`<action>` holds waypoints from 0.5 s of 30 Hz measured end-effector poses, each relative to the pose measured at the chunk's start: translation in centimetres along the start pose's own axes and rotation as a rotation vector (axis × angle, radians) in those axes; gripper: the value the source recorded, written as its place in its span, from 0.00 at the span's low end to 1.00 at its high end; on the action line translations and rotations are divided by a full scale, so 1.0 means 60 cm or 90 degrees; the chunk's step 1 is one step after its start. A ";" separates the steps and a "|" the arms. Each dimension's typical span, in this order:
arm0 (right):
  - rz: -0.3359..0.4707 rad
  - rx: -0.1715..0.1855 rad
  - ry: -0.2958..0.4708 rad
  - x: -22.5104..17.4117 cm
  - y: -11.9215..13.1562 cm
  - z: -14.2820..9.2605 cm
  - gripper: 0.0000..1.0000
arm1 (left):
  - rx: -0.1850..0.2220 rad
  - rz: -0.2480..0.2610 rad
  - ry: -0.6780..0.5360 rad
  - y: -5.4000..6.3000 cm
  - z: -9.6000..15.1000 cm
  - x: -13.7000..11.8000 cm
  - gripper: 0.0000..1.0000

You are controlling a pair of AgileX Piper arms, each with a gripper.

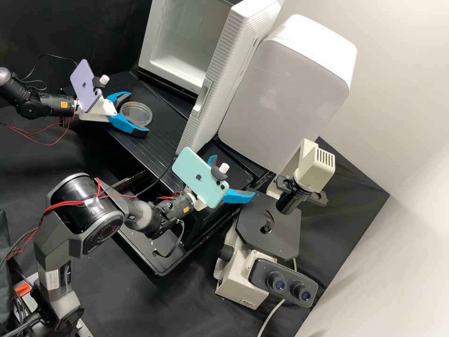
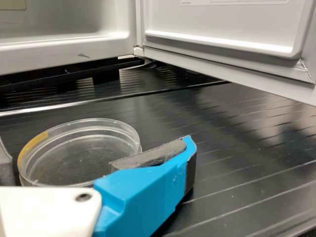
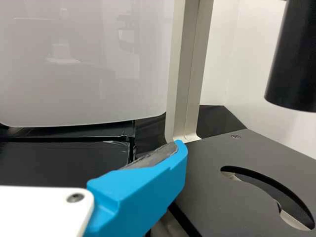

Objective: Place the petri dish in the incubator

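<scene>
The white incubator (image 1: 187,42) stands at the back of the bench with its door (image 1: 285,89) swung wide open. The petri dish (image 1: 136,113) is not inside it. It lies flat on the black ribbed board (image 1: 159,140) just in front of the incubator's open mouth. The dish is clear and round, and it has a yellow mark on its rim. The left gripper (image 1: 135,112) is low on the board in front of the incubator too. It is open, with one blue finger (image 2: 148,192) on each side of the dish. The pictures do not show whether the fingers touch the dish. The right gripper (image 1: 236,180) is by the far edge of the incubator's open door, well apart from the dish. It is open and holds nothing. It hangs next to the flat black stage of a microscope (image 1: 276,243) that stands beside the door.
</scene>
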 end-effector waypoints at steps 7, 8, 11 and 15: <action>0.000 0.000 0.000 0.000 0.000 0.000 1.00 | 0.000 0.000 0.000 0.000 0.000 0.000 0.00; 0.000 0.000 0.000 0.000 0.000 0.000 1.00 | 0.000 0.000 0.000 0.000 0.000 0.000 0.00; 0.000 0.000 0.000 0.000 0.000 0.000 1.00 | -0.003 0.000 0.001 0.000 -0.001 0.000 0.00; 0.000 0.000 0.000 0.000 0.000 0.000 1.00 | -0.020 -0.004 0.001 -0.001 -0.003 0.001 0.00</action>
